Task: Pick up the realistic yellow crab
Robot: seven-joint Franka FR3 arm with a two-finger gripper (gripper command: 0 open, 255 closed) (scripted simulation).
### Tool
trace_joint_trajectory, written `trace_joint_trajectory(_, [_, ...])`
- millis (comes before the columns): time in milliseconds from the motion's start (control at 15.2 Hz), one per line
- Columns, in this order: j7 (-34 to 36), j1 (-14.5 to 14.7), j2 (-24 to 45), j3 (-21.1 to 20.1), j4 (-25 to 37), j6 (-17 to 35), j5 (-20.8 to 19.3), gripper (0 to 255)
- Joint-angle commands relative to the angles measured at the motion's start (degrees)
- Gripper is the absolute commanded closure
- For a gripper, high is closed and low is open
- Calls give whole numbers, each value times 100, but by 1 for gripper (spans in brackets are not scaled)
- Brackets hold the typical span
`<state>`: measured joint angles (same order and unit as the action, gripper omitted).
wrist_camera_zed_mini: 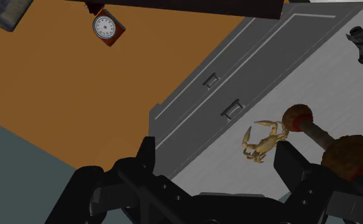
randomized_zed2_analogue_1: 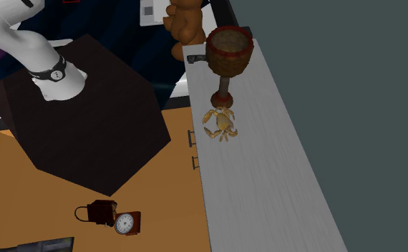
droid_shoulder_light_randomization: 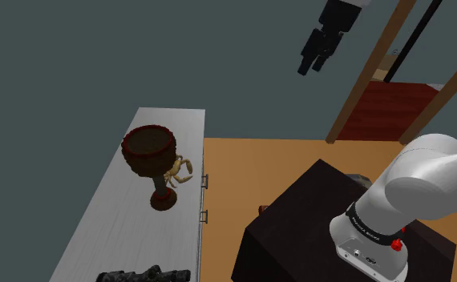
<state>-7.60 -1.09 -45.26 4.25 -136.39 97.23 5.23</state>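
Observation:
The yellow-tan crab (droid_shoulder_light_randomization: 179, 170) lies on the grey-white cabinet top (droid_shoulder_light_randomization: 131, 236), touching the foot of a brown goblet (droid_shoulder_light_randomization: 149, 152) with a red rim. The second exterior view has the crab (randomized_zed2_analogue_1: 221, 123) just in front of the goblet's stem (randomized_zed2_analogue_1: 225, 84). My black gripper (droid_shoulder_light_randomization: 313, 58) hangs high in the air, far above and to the shoulder view's right of the cabinet. In the wrist view my gripper (wrist_camera_zed_mini: 218, 159) is open with nothing between its fingers (wrist_camera_zed_mini: 291, 160); the crab (wrist_camera_zed_mini: 263, 141) lies far below, near one fingertip and beside the goblet's foot (wrist_camera_zed_mini: 298, 116).
The cabinet has two drawer handles (wrist_camera_zed_mini: 232, 108) on its front, above an orange floor. A dark knobbly object (droid_shoulder_light_randomization: 143, 275) lies at the cabinet's near end. A red-cased clock (randomized_zed2_analogue_1: 127, 223) sits on the floor near the black stand (randomized_zed2_analogue_1: 88, 122). A brown teddy bear (randomized_zed2_analogue_1: 185, 21) stands by the cabinet's near end.

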Motion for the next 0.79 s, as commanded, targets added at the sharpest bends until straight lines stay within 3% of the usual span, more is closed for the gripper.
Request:
trace_joint_trajectory(0, [0,0,0,0,0,0,0,0])
trace_joint_trajectory(726, [1246,275,713,-1061,-1119,2117,716,0])
